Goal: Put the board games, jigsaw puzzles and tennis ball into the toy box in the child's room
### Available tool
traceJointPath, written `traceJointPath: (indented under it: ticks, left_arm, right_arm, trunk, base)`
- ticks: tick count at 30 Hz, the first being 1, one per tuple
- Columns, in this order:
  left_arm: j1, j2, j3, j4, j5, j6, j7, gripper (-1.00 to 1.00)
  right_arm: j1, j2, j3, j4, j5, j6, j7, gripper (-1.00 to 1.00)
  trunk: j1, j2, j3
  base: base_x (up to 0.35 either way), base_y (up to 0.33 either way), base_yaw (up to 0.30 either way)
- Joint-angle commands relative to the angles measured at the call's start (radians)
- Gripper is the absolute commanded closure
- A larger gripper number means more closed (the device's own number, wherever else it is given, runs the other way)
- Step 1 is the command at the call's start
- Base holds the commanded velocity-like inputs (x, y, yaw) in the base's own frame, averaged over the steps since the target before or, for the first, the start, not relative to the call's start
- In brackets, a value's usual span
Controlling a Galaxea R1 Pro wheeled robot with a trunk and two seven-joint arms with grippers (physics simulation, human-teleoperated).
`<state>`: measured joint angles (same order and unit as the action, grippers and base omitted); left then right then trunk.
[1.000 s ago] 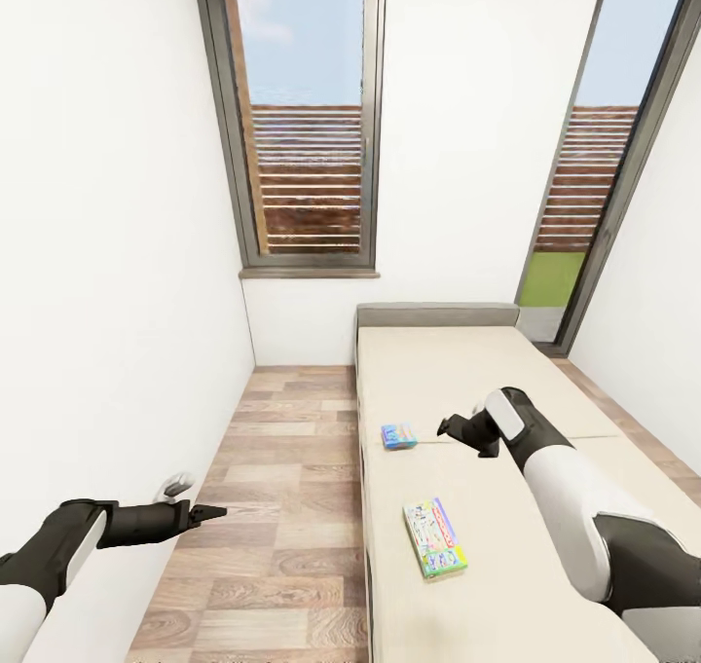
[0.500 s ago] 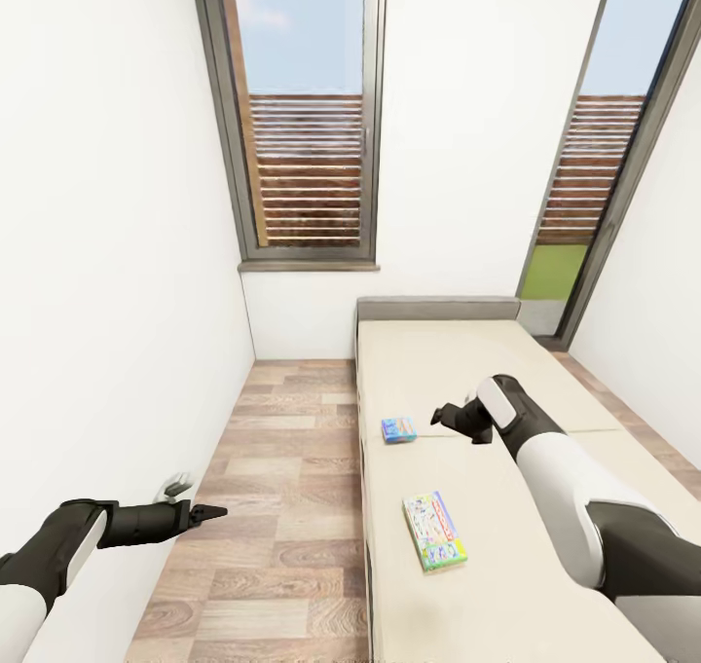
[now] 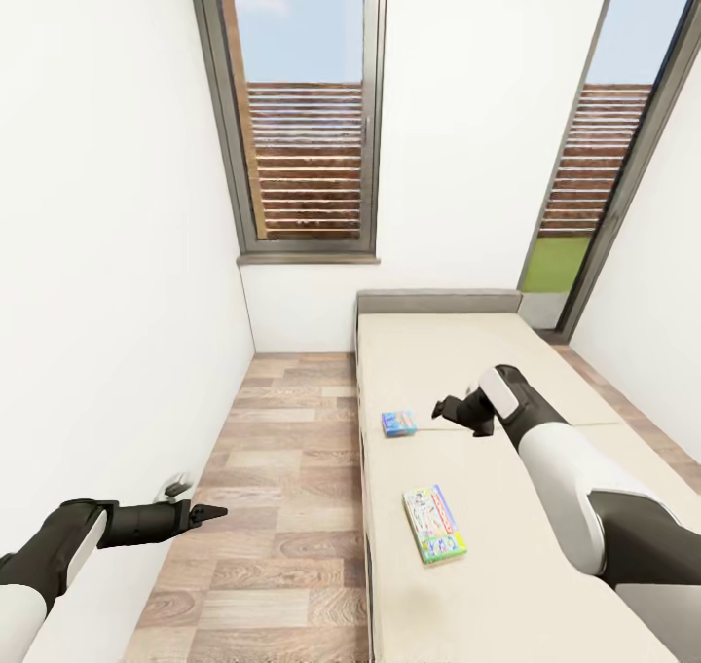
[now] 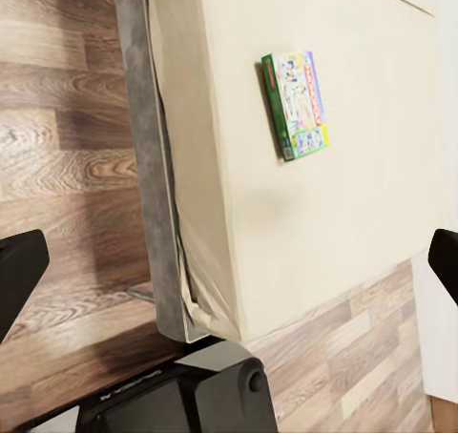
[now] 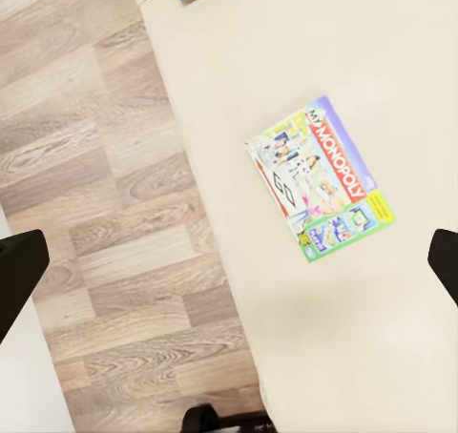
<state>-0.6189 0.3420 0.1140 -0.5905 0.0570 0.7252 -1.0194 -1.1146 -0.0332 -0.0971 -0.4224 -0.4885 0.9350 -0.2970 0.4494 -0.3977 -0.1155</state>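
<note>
Since it is a thin, flat, printed cardboard game box with a green edge and a pale cartoon face, it should be light and stiff but slick, lying flush on the mattress, so a pinch across a long edge near the bed's side looks the surest hold. It rests on the large beige mattress, close to the edge facing the wood-plank floor. A smaller blue game box lies farther up the bed. The right gripper hangs above the bed, just beside the blue box and beyond the green one, fingers spread and empty. The left gripper hovers over the floor, well apart from both; its spacing looks wide in the wrist view.
</note>
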Motion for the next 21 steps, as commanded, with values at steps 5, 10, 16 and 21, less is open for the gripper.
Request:
traceJointPath:
  ticks: [5,10,16,21]
  left_arm:
    - [-0.001,0.000,0.001,0.000,0.005,0.009,-0.001,-1.00]
    - [-0.001,0.000,0.000,0.000,0.005,0.010,-0.001,-1.00]
    - [-0.001,0.000,0.000,0.000,0.006,0.010,-0.002,-1.00]
    - [-0.001,0.001,0.000,0.000,0.006,0.010,-0.002,-1.00]
  right_arm:
    - [-0.003,-0.001,-0.003,-0.001,-0.011,0.011,-0.010,-1.00]
    - [-0.010,-0.002,-0.003,-0.001,-0.011,0.028,-0.010,-1.00]
    - [-0.013,-0.004,-0.003,-0.001,-0.010,0.041,-0.010,-1.00]
    - [-0.014,-0.006,-0.003,-0.001,-0.011,0.052,-0.010,-1.00]
  trunk:
    - [0.001,-0.002,-0.011]
    - [0.001,-0.002,-0.019]
    - [0.001,-0.002,-0.029]
    - [0.001,-0.002,-0.037]
  base:
    - [0.000,0.000,0.000]
    - [0.000,0.000,0.000]
    - [0.000,0.000,0.000]
    - [0.000,0.000,0.000]
